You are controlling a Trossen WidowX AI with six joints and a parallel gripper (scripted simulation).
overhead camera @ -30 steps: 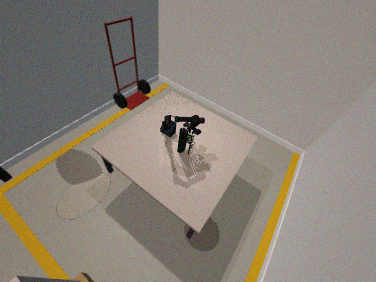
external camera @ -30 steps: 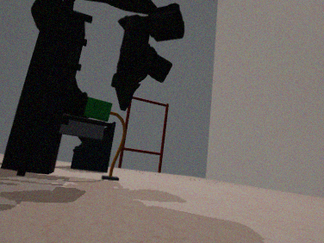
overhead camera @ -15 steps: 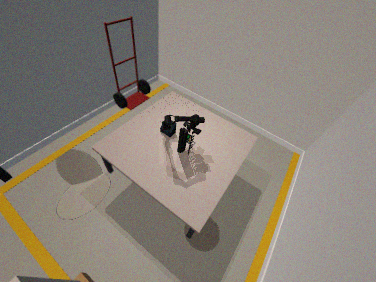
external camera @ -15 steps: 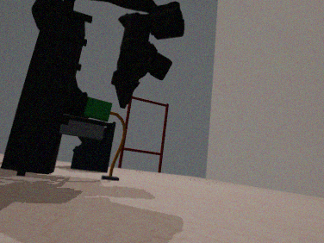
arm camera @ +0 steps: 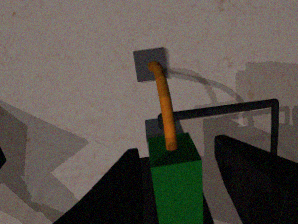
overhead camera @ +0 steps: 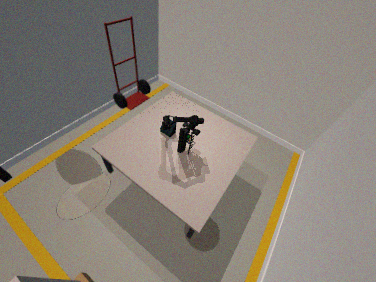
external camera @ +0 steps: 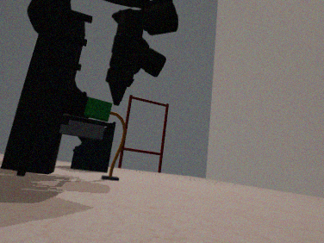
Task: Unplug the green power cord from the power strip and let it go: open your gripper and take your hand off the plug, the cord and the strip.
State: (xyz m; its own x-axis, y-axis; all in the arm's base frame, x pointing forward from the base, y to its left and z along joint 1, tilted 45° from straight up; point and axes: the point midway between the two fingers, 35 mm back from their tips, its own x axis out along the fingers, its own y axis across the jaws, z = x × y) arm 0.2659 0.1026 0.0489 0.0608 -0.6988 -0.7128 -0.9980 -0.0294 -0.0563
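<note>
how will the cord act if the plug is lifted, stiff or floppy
Probably fairly stiff: the cord holds one smooth arch from the plug without sagging. Likely light, being thin. Its far end sits on a small grey pad, so it may tug back.
</note>
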